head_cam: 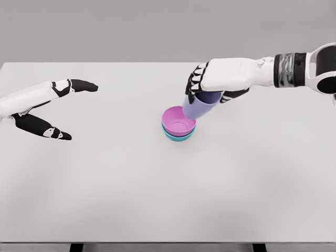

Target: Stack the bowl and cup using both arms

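The lavender cup (pixel 198 108) hangs tilted above the desk (pixel 157 199), its lower edge at the upper right rim of the pink bowl (pixel 177 121); whether cup and rim touch cannot be told from this view. The pink bowl sits nested in a teal bowl (pixel 179 137), of which only a lower crescent shows, and the pair stands near the middle of the desk. The right hand (pixel 212 79) grasps the cup from above, fingers curled over its upper part, the arm entering from the right edge. The left hand (pixel 50 107) lies well apart on the left, fingers extended and thumb spread, holding nothing.

Principal risk: the cup is off-centre and tilted relative to the bowls. If lowered as it stands, its edge would likely catch the pink rim, tipping the cup or pushing the nested bowls sideways across the desk. No hand steadies the bowls, so a lateral push would probably meet little resistance. A release before the cup is upright and centred could let it roll out onto the desk.
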Robot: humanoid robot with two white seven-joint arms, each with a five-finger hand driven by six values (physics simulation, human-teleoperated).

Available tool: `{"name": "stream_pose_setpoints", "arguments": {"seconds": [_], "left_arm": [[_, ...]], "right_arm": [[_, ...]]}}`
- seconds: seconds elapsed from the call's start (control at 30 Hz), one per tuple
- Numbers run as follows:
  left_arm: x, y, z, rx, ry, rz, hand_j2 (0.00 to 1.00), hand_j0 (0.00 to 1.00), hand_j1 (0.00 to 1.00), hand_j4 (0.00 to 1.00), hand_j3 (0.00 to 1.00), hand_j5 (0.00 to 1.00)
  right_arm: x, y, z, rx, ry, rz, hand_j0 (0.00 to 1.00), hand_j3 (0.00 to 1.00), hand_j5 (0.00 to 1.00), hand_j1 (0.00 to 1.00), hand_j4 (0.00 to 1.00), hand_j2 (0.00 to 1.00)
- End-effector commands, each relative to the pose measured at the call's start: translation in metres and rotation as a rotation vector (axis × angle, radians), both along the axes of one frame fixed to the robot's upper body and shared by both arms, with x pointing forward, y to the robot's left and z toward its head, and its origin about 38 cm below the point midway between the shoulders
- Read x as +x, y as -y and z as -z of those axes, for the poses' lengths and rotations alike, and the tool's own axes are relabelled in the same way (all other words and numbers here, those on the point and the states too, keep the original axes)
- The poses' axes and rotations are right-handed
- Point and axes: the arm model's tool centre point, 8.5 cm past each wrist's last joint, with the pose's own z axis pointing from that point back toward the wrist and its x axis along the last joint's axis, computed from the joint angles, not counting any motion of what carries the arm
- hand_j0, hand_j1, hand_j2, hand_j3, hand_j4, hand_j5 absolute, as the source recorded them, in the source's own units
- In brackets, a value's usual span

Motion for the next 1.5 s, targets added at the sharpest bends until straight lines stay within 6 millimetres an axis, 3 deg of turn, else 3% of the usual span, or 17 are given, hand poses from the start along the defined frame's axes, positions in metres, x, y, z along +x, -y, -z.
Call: {"name": "stream_pose_setpoints", "arguments": {"seconds": [0.0,0.13,0.33,0.47,0.63,0.97,1.07,1.13,1.17,1.37,1.47], "left_arm": [[0.000,0.000,-0.001,-0.007,-0.004,-0.002,1.00,1.00,1.00,1.00,1.00,1.00],[0.000,0.001,0.000,-0.010,-0.003,0.000,1.00,1.00,1.00,1.00,1.00,1.00],[0.000,0.001,0.000,-0.011,-0.003,0.000,1.00,1.00,1.00,1.00,1.00,1.00],[0.000,0.001,0.000,-0.011,-0.003,0.000,1.00,1.00,1.00,1.00,1.00,1.00],[0.000,0.001,0.000,-0.011,-0.003,0.000,1.00,1.00,1.00,1.00,1.00,1.00],[0.000,0.001,0.000,-0.013,-0.003,0.002,1.00,1.00,1.00,1.00,1.00,1.00],[0.000,0.001,0.000,-0.013,-0.003,0.002,1.00,1.00,1.00,1.00,1.00,1.00],[0.000,0.001,0.000,-0.013,-0.003,0.002,1.00,1.00,1.00,1.00,1.00,1.00],[0.000,0.001,0.000,-0.013,-0.003,0.002,1.00,1.00,1.00,1.00,1.00,1.00],[0.000,0.001,0.000,-0.013,-0.003,0.002,1.00,1.00,1.00,1.00,1.00,1.00],[0.000,0.001,0.000,-0.011,-0.003,0.002,1.00,1.00,1.00,1.00,1.00,1.00]], "right_arm": [[-0.002,-0.008,-0.001,0.015,-0.001,-0.017,0.61,0.61,0.61,0.61,0.61,0.61],[-0.010,-0.022,-0.002,0.023,0.006,-0.064,0.61,0.61,0.61,0.61,0.61,0.61],[-0.005,-0.024,0.002,0.024,-0.007,-0.054,0.61,0.61,0.61,0.61,0.61,0.61],[-0.001,-0.032,0.016,0.012,-0.035,-0.056,0.61,0.61,0.61,0.61,0.61,0.61],[0.004,-0.029,0.026,-0.005,-0.059,-0.037,0.60,0.60,0.60,0.60,0.60,0.60],[0.003,-0.034,0.028,-0.006,-0.063,-0.047,0.62,0.62,0.62,0.62,0.62,0.62],[0.002,-0.036,0.028,-0.003,-0.062,-0.053,0.68,0.68,0.68,0.68,0.68,0.68],[0.001,-0.038,0.028,-0.014,-0.050,-0.060,0.97,0.97,0.97,0.97,0.97,0.97],[0.000,-0.040,0.028,-0.015,-0.046,-0.065,1.00,1.00,1.00,1.00,1.00,1.00],[0.001,-0.037,0.019,-0.005,-0.026,-0.058,1.00,1.00,1.00,1.00,1.00,1.00],[-0.002,-0.032,-0.011,0.048,0.038,-0.059,1.00,1.00,1.00,1.00,1.00,1.00]]}}
